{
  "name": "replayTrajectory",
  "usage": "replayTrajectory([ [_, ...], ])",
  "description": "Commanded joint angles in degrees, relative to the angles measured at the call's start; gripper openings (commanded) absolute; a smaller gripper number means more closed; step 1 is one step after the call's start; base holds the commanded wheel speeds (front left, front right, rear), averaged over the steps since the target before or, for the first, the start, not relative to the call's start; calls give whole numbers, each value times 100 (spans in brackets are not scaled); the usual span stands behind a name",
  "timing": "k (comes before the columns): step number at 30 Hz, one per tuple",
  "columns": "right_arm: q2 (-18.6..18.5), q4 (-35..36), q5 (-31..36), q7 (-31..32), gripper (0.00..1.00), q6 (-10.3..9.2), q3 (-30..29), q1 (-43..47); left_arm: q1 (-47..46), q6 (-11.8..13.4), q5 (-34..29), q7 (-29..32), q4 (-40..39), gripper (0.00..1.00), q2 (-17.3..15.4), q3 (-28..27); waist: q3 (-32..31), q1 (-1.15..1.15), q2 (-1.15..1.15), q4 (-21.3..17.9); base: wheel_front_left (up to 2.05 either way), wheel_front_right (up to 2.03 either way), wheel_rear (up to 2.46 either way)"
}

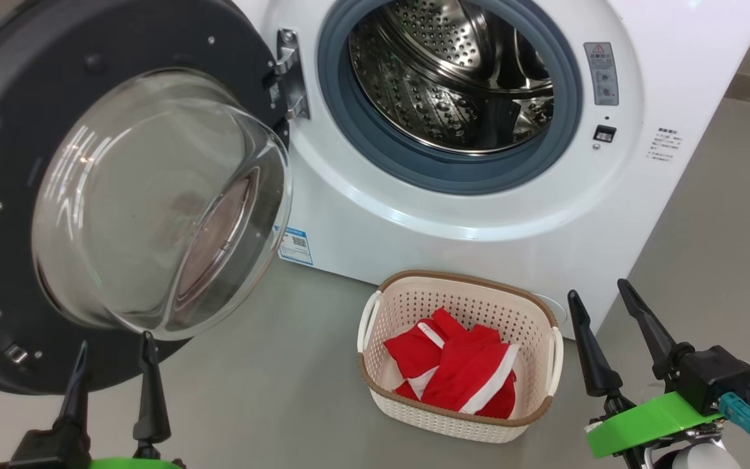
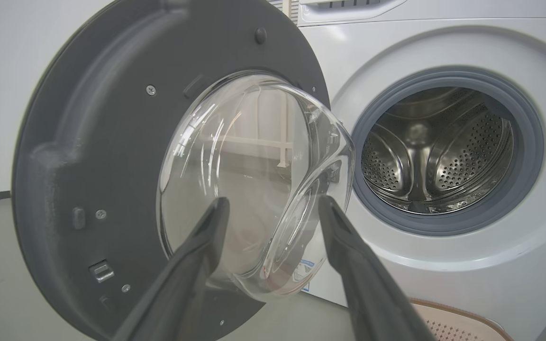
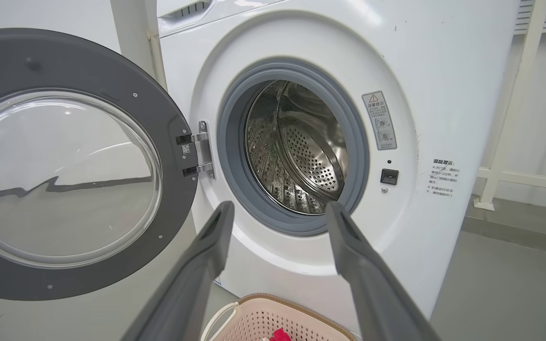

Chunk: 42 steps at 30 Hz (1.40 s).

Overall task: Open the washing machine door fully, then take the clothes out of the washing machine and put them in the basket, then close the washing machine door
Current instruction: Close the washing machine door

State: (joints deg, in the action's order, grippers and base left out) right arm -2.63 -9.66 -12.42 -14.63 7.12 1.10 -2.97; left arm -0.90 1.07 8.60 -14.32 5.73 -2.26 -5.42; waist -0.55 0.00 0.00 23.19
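Observation:
The white washing machine (image 1: 453, 221) stands with its door (image 1: 17, 163) swung wide to the left, the glass bowl bulging toward me. Its steel drum (image 1: 459, 78) looks bare inside. On the floor in front, the cream basket (image 1: 459, 290) holds the red clothes (image 1: 459, 374) with white trim. My left gripper (image 1: 114, 355) is open at the lower left, its tips just below the door's glass. My right gripper (image 1: 603, 303) is open at the lower right, beside the basket's right handle. In the left wrist view the door (image 2: 112, 142) is close ahead; the right wrist view faces the drum (image 3: 301, 151).
Grey floor (image 1: 251, 365) lies between the door and the basket. The floor (image 1: 726, 228) runs on to the right of the machine. A white rail frame (image 3: 514, 142) stands against the wall to the machine's right.

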Motion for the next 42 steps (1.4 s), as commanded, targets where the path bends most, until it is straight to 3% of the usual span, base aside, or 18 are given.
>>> replayTrajectory([
  [1,-25,146,30,-37,100,36,153,-68,-45,48,-32,-68,-183,100,-63,-163,-55,0,0,62,0,0,0],
  [21,-25,74,-19,-37,100,36,210,-42,-3,283,18,-68,-130,100,-68,-148,-114,0,0,143,0,0,0],
  [22,-25,71,-18,-37,100,36,211,-46,-5,294,17,-68,-135,79,-70,-148,-113,0,0,138,0,0,0],
  [23,-25,70,-16,-37,100,36,211,-50,-7,306,13,-68,-142,30,-73,-148,-111,0,0,133,0,0,0],
  [24,-25,71,-13,-37,100,36,207,-53,-13,337,-13,-68,-160,0,-81,-151,-108,0,0,129,0,0,0],
  [29,-25,68,17,-37,100,36,191,-48,-192,632,-211,-68,-387,0,-187,-291,-99,0,0,109,0,0,0],
  [34,-25,55,45,-37,100,36,177,-47,-588,767,-306,-68,-779,0,-492,-567,-109,0,0,78,0,0,0],
  [39,-25,42,59,-37,100,36,164,-51,-1127,812,-242,-68,-931,0,-858,-903,-112,0,0,42,0,0,0],
  [42,-25,37,71,-37,100,36,155,-54,-1604,718,289,-68,-684,0,-956,-1273,-100,0,0,22,0,0,0],
])
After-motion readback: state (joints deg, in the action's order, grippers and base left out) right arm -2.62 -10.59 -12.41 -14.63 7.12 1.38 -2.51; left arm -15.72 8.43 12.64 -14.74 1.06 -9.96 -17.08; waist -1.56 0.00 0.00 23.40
